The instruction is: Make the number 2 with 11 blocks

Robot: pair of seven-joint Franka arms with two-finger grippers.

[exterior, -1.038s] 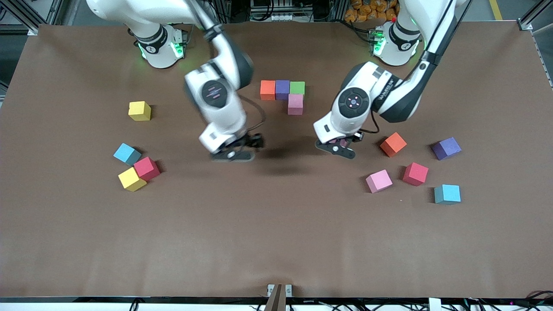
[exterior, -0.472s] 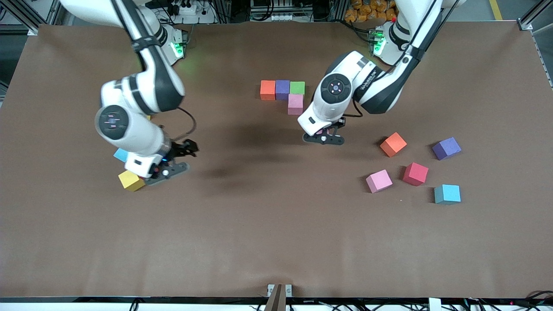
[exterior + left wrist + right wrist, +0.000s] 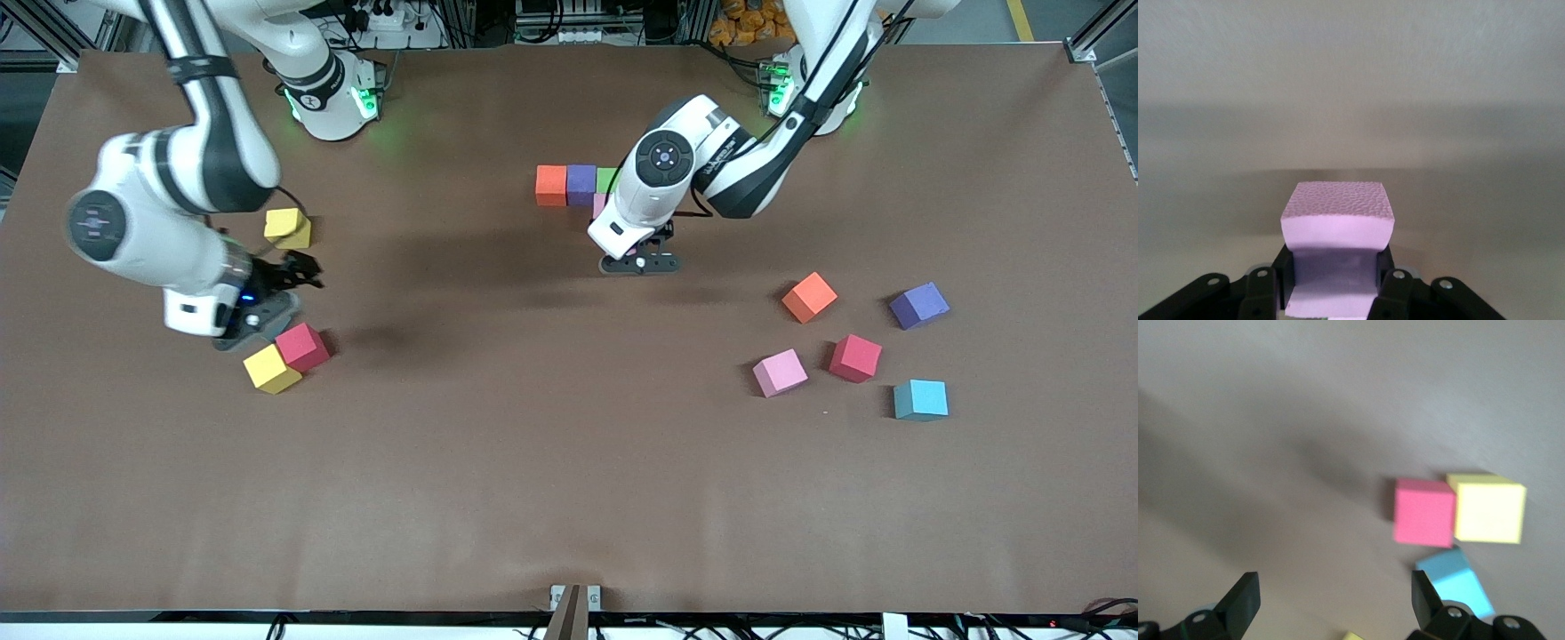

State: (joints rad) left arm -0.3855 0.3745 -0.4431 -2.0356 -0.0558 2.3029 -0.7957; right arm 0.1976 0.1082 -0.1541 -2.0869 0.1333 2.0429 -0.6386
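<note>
left gripper (image 3: pixel 638 263): upper centre of front frame, clamped on a pink block (image 3: pixel 1337 233), just beside the started number 2 (image 3: pixel 569 184)
number 2: orange, purple, green row, upper centre
right gripper (image 3: pixel 258 311): fingers spread, nothing held, centre-left, over a light blue cube (image 3: pixel 1457 582), beside red cube (image 3: pixel 302 346) and yellow cube (image 3: pixel 271 368)
loose blocks (image 3: pixel 853 357): five at centre-right; another yellow (image 3: pixel 287 228) upper left
containers: none seen

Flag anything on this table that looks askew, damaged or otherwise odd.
Nothing looks damaged. The loose blocks, such as the orange cube and purple cube, lie at skewed angles, unlike the squared-up row. The left gripper holds a pink cube; the right gripper is open.
</note>
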